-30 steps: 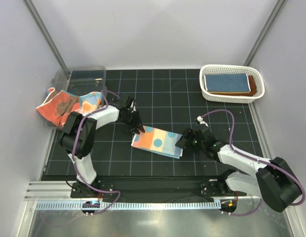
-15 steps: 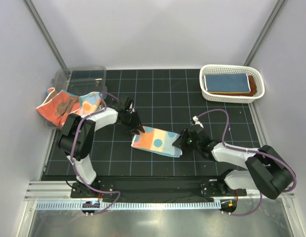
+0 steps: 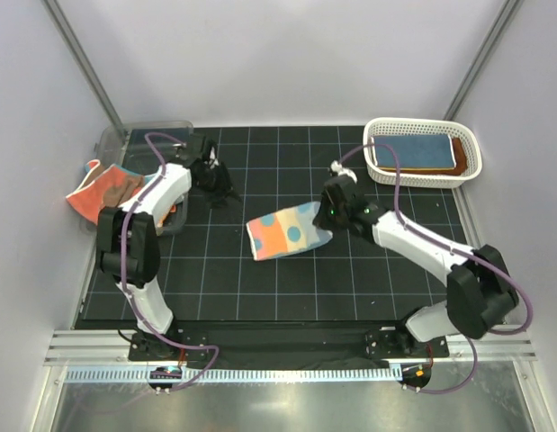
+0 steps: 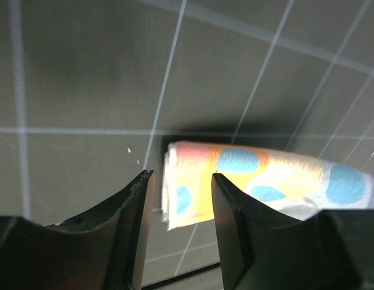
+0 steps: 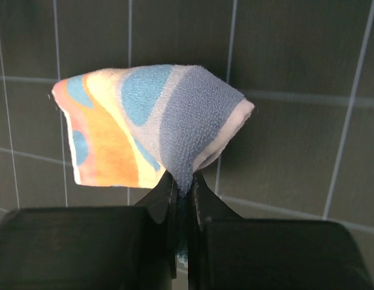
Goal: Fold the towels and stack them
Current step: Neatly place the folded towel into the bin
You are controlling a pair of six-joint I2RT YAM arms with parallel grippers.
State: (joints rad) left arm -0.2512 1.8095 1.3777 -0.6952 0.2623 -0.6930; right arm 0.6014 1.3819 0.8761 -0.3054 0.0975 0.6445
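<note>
**Folded towel, ready to stack**

My right hand is pinched shut on one end of the dotted towel. The towel is folded and sits mid-frame over the counter. My left hand is open and holds nothing, upper left. I think stacking comes next: carry it to the basket, upper right, lay it on the folded towels and let go. I see no words to read.

Overhead view facing down, both wrist views close, sharing the dotted towel

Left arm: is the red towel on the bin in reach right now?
Likely yes. The left tool is open and empty near the clear bin, and the red towel drapes over its rim, exposed.
</note>
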